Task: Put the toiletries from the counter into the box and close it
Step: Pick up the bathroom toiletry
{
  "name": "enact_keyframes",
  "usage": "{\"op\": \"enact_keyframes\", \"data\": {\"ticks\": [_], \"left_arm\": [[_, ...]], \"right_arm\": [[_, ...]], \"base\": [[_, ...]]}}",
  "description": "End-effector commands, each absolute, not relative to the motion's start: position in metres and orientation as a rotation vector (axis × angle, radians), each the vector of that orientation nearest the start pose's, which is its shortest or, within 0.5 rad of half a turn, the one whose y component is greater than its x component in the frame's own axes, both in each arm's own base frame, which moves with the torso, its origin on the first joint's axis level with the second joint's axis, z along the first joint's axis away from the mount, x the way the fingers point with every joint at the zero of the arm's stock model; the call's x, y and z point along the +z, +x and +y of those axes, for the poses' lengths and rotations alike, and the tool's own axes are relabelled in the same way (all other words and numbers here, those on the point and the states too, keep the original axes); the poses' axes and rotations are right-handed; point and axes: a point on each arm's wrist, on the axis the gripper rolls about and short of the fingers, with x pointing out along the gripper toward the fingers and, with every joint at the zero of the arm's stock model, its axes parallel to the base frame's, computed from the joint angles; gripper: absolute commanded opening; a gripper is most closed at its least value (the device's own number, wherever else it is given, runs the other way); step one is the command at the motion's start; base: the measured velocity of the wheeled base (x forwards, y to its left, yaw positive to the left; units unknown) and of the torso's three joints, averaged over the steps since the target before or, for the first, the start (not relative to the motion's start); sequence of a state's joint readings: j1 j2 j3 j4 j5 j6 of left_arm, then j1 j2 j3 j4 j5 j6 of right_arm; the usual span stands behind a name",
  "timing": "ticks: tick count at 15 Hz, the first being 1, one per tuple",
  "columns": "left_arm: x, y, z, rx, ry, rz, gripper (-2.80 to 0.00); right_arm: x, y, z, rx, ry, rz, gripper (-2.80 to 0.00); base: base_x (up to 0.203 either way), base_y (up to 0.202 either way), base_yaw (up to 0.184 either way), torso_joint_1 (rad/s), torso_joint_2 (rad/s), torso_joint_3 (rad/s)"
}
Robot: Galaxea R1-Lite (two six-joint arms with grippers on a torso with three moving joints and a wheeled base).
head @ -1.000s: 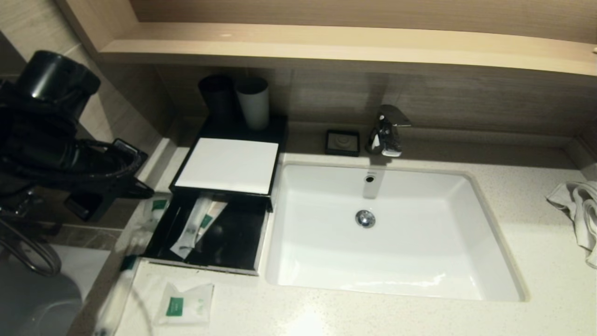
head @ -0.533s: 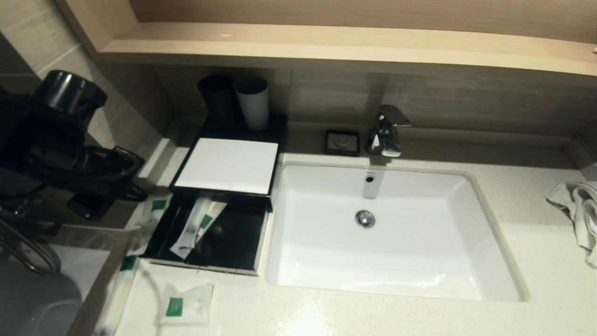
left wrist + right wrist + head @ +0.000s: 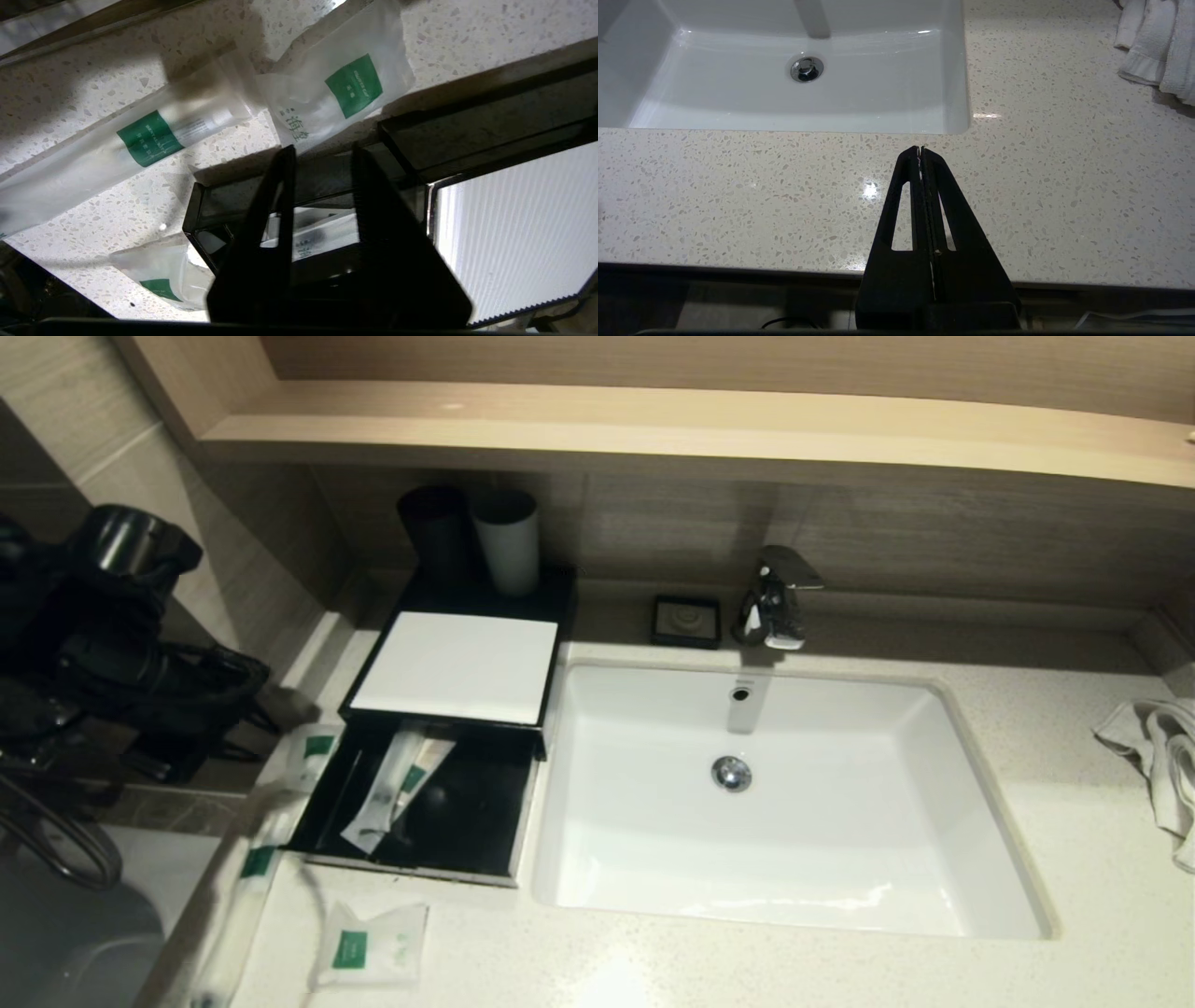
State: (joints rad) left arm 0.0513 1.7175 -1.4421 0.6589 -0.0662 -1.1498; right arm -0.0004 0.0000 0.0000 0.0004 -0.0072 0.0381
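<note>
A black box with a white lid [image 3: 457,667] stands left of the sink, its drawer [image 3: 485,845] pulled open with long white sachets [image 3: 392,784] inside. On the counter lie white packets with green labels: a small one [image 3: 308,751] left of the drawer, a long one [image 3: 247,887], and a square one [image 3: 369,947] in front. My left arm [image 3: 159,663] hangs left of the box. In the left wrist view my left gripper [image 3: 322,151] is open and empty over the drawer's edge [image 3: 299,205], near the small packet [image 3: 345,88] and the long packet [image 3: 149,137]. My right gripper [image 3: 920,149] is shut and empty over the front counter.
A white sink [image 3: 934,784] with a chrome faucet [image 3: 775,597] fills the middle. A black and a white cup [image 3: 509,541] stand on the back of the box, next to a soap dish [image 3: 686,621]. A crumpled towel [image 3: 1158,756] lies far right. A wooden shelf [image 3: 653,429] overhangs.
My left arm has dropped lower and drawn back to the left, away from the box. The packets and the drawer have not moved.
</note>
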Motion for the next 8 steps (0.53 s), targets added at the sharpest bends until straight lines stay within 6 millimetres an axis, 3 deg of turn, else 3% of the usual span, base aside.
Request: {"op": "enact_keyframes", "data": {"ticks": [1,5,8], "left_arm": [[0.227,0.301,0.015,0.557,-1.122,0.877,0.0],[0.207,0.313,0.018,0.587,-1.126,0.943,0.0],[0.202,0.318,0.018,0.59,-1.131,0.951,0.0]], "right_arm": [[0.075,-0.023,0.0,-0.008,0.038,0.0,-2.8],[0.075,-0.023,0.0,-0.008,0.038,0.0,-2.8],[0.075,-0.023,0.0,-0.008,0.038,0.0,-2.8]], "base": [[0.0,0.0,0.0,0.0,0.0,0.0],[0.0,0.0,0.0,0.0,0.0,0.0],[0.0,0.0,0.0,0.0,0.0,0.0]]}}
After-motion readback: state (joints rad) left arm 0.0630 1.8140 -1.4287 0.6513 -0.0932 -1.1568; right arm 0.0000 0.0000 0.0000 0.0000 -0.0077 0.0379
